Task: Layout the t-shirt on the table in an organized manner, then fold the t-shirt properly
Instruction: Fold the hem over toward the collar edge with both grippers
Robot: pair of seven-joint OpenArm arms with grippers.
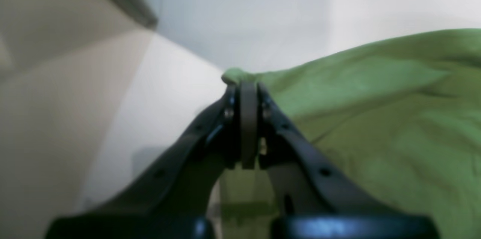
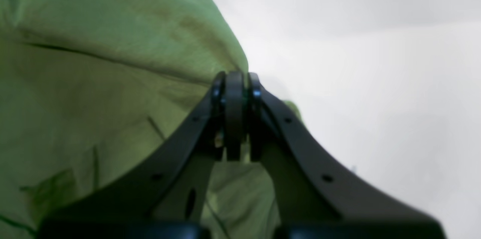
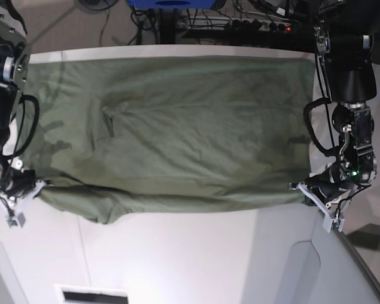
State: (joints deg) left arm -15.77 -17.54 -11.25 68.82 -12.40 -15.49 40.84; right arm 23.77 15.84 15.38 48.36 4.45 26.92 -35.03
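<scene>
Soft creased green t-shirt [image 3: 171, 126] spread on smooth white table [image 3: 196, 253]; L gripper [image 1: 246, 81] & R gripper [image 2: 235, 75] clamp its edges.

Soft matt cloth, olive-green and finely creased, for the t-shirt [image 3: 171, 126]; smooth white tabletop with a faint sheen for the table [image 3: 196, 259]; matt black plastic with small screw holes on the left gripper [image 1: 248, 88] and the right gripper [image 2: 235, 79], slight gloss along the lower housings; glossy black cable sheathing [image 3: 313, 130] beside the arm
</scene>
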